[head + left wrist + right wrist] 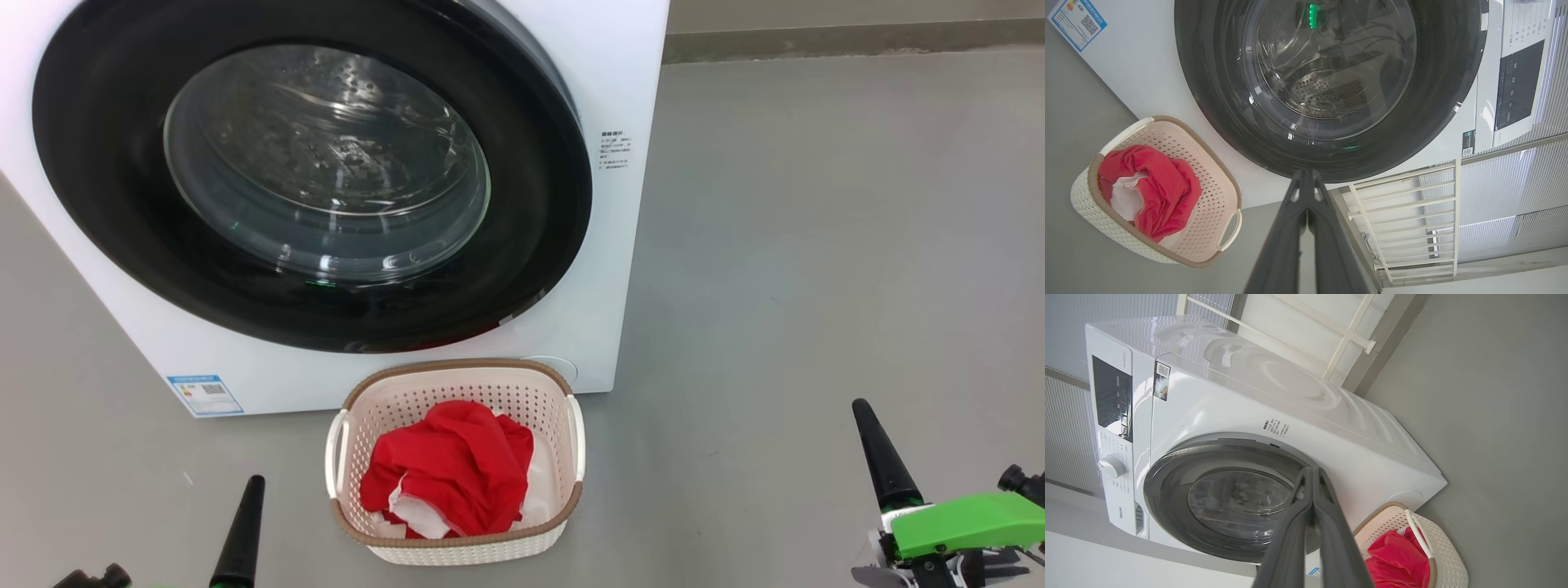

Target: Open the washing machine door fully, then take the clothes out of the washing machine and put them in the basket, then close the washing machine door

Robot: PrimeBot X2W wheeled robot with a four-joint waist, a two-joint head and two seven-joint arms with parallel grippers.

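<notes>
My left gripper (255, 487) and right gripper (861, 413) were pinched shut on nothing, and the soft, light red clothes (449, 474), easy to grab by a fold, lay in the basket (457, 557) below the washing machine door (326, 163), which seemed shut.

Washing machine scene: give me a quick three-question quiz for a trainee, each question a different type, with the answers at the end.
1. True or false: the red clothes lie inside the basket.
2. Multiple choice: the washing machine door is A) swung wide open, B) shut, C) taken off.
3. Fill in: the left gripper and the right gripper are both ____, holding nothing.
Key: 1 true; 2 B; 3 shut.
</notes>
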